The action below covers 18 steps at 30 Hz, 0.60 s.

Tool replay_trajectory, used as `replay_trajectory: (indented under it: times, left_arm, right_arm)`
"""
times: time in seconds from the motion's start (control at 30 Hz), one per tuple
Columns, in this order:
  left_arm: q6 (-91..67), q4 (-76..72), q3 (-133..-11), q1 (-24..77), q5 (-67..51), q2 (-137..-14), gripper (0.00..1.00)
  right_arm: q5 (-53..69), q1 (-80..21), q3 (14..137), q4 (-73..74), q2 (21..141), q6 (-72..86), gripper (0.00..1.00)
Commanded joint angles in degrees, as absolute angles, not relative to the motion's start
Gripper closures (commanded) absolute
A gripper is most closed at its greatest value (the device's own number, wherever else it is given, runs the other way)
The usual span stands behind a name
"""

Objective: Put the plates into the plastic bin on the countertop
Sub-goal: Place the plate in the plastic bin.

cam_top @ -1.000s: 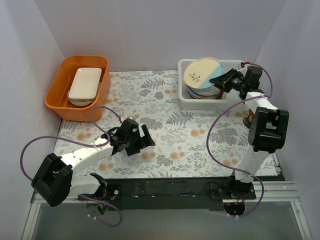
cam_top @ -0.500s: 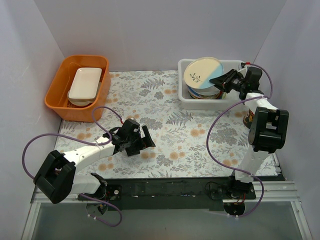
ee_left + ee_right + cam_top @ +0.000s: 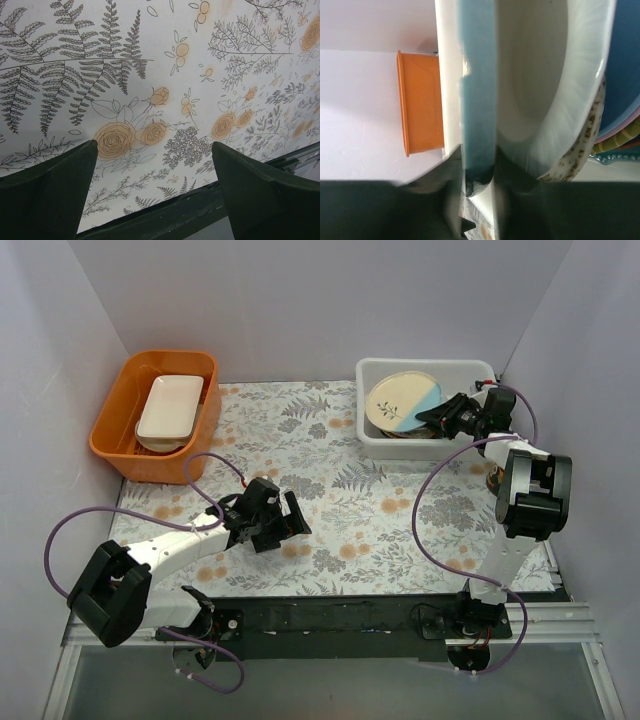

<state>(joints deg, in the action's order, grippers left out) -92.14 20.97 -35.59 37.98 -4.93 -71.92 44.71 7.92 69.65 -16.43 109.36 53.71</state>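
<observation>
The white plastic bin (image 3: 372, 440) stands at the back right of the leaf-print countertop (image 3: 330, 460). A stack of plates (image 3: 615, 125) lies inside it. On top is a cream plate with a light blue side and a sprig (image 3: 402, 400), tilted, low over the stack. My right gripper (image 3: 432, 418) is shut on its blue rim (image 3: 479, 100) at the plate's right edge. My left gripper (image 3: 288, 520) is open and empty, low over the countertop (image 3: 165, 60) near the front left.
An orange tub (image 3: 115, 435) holding a white rectangular dish (image 3: 170, 405) stands at the back left; it also shows in the right wrist view (image 3: 420, 100). White walls close in three sides. A dark rail (image 3: 165, 210) runs along the table's front edge.
My right gripper has lowered the cream and blue plate down into the bin, onto the stack. The left arm has barely moved.
</observation>
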Motion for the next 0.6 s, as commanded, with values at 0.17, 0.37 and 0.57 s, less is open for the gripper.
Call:
replay_trajectory:
  times: [0.17,0.37,0.57]
  left_arm:
    - [-91.9,22.6,-36.9,37.8,-4.2,-68.7,0.02]
    - [-92.0,22.4,-37.1,37.8,-4.5,-69.6,0.02]
    - [-91.5,22.4,-37.6,37.8,-5.1,-70.4,0.02]
  right_arm:
    - [38.0,9.8,70.0,-8.2,103.8,46.0,0.28]
    - [32.9,12.3,65.1,-6.5,95.3,46.1,0.13]
    - [26.7,13.7,64.7,-0.7,86.0,42.6,0.03]
